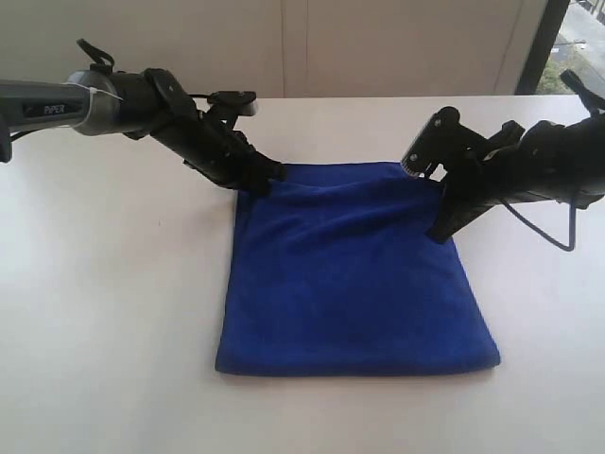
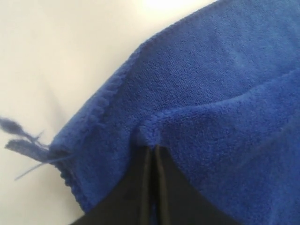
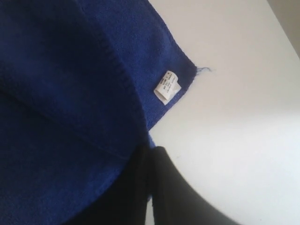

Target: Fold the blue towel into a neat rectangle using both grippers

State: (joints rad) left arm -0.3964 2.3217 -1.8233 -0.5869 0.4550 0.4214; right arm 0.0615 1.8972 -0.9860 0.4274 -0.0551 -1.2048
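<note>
The blue towel [image 1: 354, 274] lies spread on the white table [image 1: 113, 312], its far part slightly rumpled. My left gripper [image 1: 265, 182] is down at the towel's far left corner, shut on a small pinch of cloth. In the left wrist view the narrow black fingers [image 2: 161, 187] meet with a ridge of blue towel [image 2: 211, 93] bunched at their tips [image 2: 153, 147]. My right gripper [image 1: 440, 232] is at the right edge, shut on the towel's hem. In the right wrist view its jaws [image 3: 152, 150] hold the blue towel [image 3: 61, 93] with a sliver of blue between them.
A frayed thread [image 2: 18, 136] sticks out from the corner beside the left gripper. A white care label [image 3: 167, 86] hangs off the hem near the right gripper. The table's far edge [image 1: 378, 96] meets a pale wall. A cable [image 1: 558, 232] loops under the right arm.
</note>
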